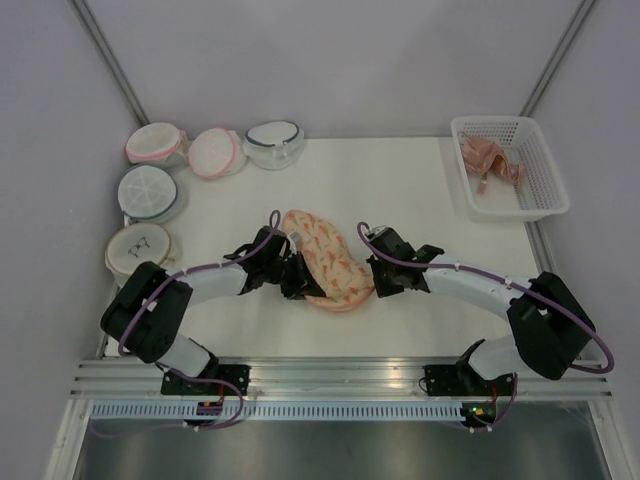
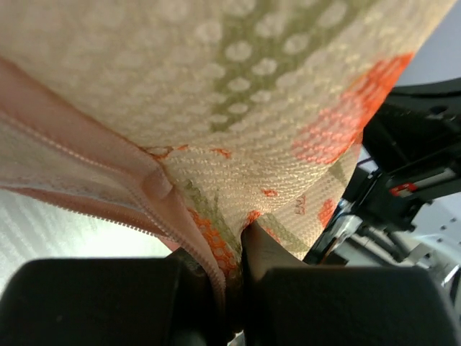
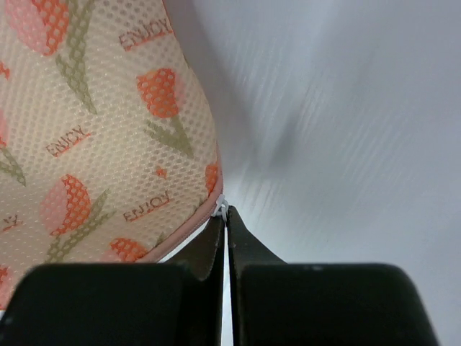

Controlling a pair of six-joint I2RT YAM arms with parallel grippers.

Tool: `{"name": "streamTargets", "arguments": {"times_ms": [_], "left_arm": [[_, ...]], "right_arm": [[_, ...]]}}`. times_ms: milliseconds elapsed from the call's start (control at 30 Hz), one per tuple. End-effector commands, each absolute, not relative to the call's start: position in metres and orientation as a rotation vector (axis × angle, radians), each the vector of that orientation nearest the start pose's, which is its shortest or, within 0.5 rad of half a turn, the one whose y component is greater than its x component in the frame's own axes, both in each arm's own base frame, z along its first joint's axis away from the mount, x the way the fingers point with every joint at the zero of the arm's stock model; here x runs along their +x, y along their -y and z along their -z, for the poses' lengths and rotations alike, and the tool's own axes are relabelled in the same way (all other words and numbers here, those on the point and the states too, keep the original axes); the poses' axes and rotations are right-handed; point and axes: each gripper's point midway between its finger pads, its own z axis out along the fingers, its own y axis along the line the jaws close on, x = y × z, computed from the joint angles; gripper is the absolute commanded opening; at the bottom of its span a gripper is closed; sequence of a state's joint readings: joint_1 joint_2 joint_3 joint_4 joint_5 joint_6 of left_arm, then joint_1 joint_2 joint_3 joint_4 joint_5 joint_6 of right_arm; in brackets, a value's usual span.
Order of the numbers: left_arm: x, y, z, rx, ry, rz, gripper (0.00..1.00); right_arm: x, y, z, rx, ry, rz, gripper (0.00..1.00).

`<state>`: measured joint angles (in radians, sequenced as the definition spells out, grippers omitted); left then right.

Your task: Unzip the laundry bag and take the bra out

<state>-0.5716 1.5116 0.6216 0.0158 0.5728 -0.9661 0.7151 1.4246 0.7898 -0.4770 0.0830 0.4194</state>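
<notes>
"ENJOY" in small red capitals, repeated across the mesh of the laundry bag (image 3: 101, 130)

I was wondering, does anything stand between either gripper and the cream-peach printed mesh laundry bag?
Nothing visible does. The left gripper pinches the cream-peach printed mesh laundry bag beside its pink zip edge. The right gripper is shut on that edge at the bag's opposite side.
</notes>
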Motion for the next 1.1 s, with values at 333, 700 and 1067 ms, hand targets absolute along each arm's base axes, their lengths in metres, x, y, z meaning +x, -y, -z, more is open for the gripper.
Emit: {"name": "streamTargets", "arguments": {"times_ms": [333,700,1067], "left_arm": [[0.168,0.267,-0.064,0.211,-2.831,1.314,0.02],[0.185,0.287,-0.076,0.364,-2.767,1.426,0.02],[0.172,0.283,-0.075,0.468,-2.771,1.478,0.02]], "right_arm": [[0.249,-0.17,-0.026,-0.318,-2.643,-0.072,0.01],[0.239,-0.224,-0.054,-0.519,-2.56,-0.489,0.01],[0.203,-0.255,-0.091,-0.729,-2.451,-0.775,0.0]]}}
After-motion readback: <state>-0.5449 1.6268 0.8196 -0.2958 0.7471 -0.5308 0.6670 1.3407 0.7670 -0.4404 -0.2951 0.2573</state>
